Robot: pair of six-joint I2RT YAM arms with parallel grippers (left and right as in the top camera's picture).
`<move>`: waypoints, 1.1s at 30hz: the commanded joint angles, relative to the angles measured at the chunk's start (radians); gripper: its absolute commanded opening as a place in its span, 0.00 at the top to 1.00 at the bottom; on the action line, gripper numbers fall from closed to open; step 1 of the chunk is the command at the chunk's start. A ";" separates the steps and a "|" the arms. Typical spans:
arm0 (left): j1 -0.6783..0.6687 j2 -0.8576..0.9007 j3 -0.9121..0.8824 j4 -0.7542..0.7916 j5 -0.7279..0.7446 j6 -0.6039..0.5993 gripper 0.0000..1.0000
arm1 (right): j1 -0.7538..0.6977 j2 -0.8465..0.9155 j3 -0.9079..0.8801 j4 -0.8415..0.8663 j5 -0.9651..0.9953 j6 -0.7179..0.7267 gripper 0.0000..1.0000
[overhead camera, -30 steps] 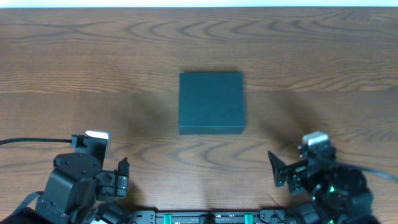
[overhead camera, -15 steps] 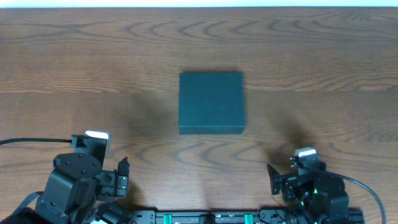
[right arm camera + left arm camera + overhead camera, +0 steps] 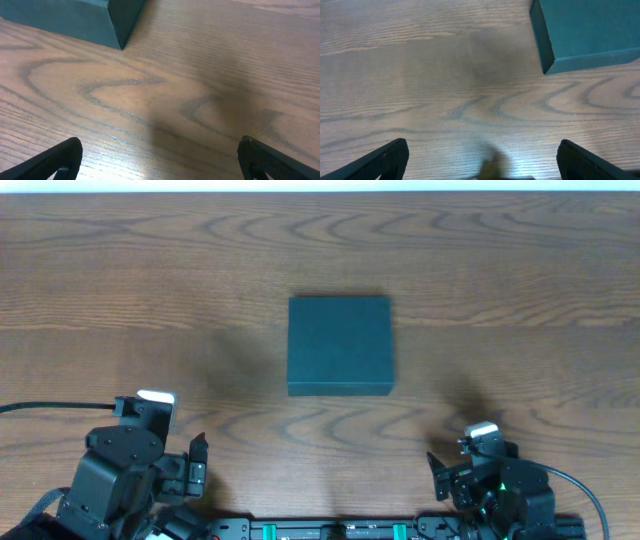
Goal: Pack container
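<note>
The container (image 3: 340, 345) is a dark green-black square box, lid shut, lying flat in the middle of the wooden table. It shows at the upper right of the left wrist view (image 3: 590, 35) and at the upper left of the right wrist view (image 3: 75, 17). My left gripper (image 3: 185, 465) sits at the near left edge, well short of the box. Its jaws (image 3: 482, 160) stand open over bare wood. My right gripper (image 3: 448, 472) is at the near right edge, also open (image 3: 160, 160), with nothing between its fingers.
The wooden table (image 3: 120, 300) stretches wide on all sides of the box. A black cable (image 3: 50, 407) runs in from the left edge to the left arm. The arms' base rail (image 3: 330, 530) lies along the near edge.
My right arm has pulled back toward the near edge and slightly left. The left arm and the box have not moved.
</note>
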 commanded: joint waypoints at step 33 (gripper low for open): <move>0.058 -0.333 -0.570 0.420 0.043 -0.105 0.05 | -0.005 -0.009 -0.009 -0.001 -0.007 -0.019 0.01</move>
